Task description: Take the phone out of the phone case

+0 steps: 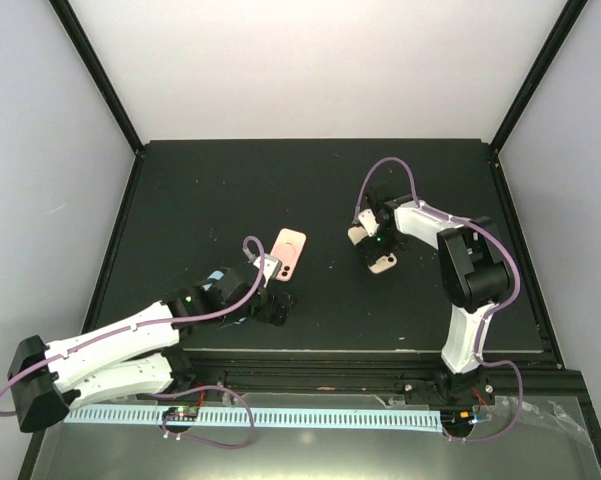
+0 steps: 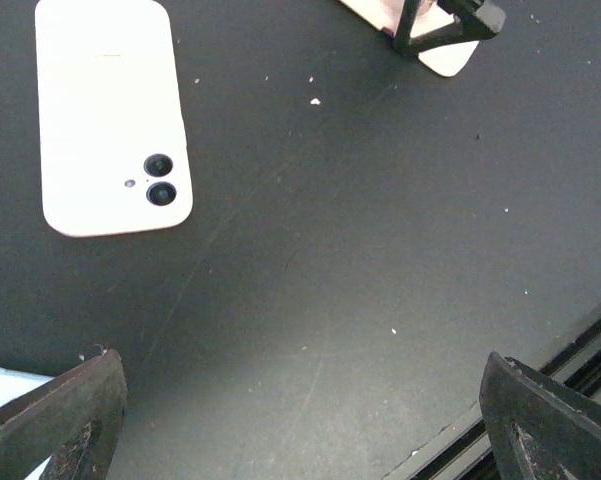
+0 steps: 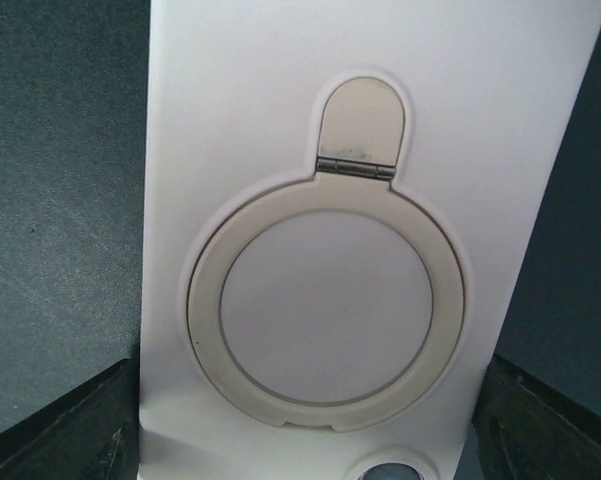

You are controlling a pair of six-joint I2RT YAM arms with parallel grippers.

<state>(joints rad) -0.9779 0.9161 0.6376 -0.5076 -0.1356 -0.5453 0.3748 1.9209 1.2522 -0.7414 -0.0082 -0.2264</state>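
A pale pink phone (image 1: 290, 253) lies back up on the black table, its two lenses showing (image 2: 110, 115). My left gripper (image 1: 277, 305) hangs open just near of it, with only bare table between its fingers (image 2: 60, 420). The white phone case (image 3: 280, 120), with a round ring stand on its back, lies at mid right (image 1: 383, 263). My right gripper (image 1: 373, 247) straddles its width, both fingers (image 3: 80, 425) against its long edges. A lens opening shows at the case's near end. I cannot tell whether anything sits inside it.
The black table (image 1: 230, 180) has a raised rail along its near edge (image 2: 580, 350). Black frame posts rise at the back corners (image 1: 95, 70). White walls enclose the back and sides.
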